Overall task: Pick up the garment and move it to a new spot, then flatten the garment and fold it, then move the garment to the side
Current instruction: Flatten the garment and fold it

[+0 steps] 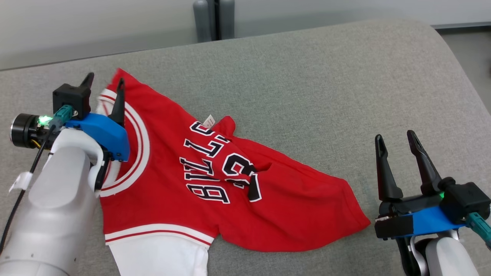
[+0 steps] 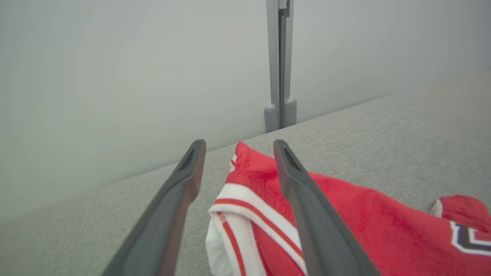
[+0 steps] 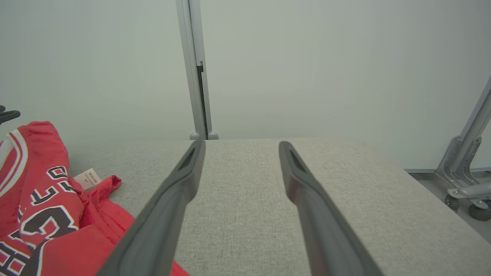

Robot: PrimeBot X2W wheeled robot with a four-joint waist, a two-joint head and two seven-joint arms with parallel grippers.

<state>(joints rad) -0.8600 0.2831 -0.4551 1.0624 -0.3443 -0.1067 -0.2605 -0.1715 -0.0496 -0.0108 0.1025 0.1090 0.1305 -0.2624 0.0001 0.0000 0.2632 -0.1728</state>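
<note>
Flattening the rumpled jersey [image 1: 184, 180] on the cushion [image 1: 307, 69].
Left gripper [image 1: 103, 92], jaws parted over the striped trim [image 1: 134, 130], holds nothing; right gripper [image 1: 395, 136], wide and empty beside the corner [image 1: 356, 218], should pinch it and draw outward.

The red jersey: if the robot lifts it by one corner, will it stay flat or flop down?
Probably flop. The red jersey lies in soft wrinkles and folds, so it would likely sag. It looks thin, so probably light. Pushed across the grey cushion, it would likely bunch up, not slide.
</note>
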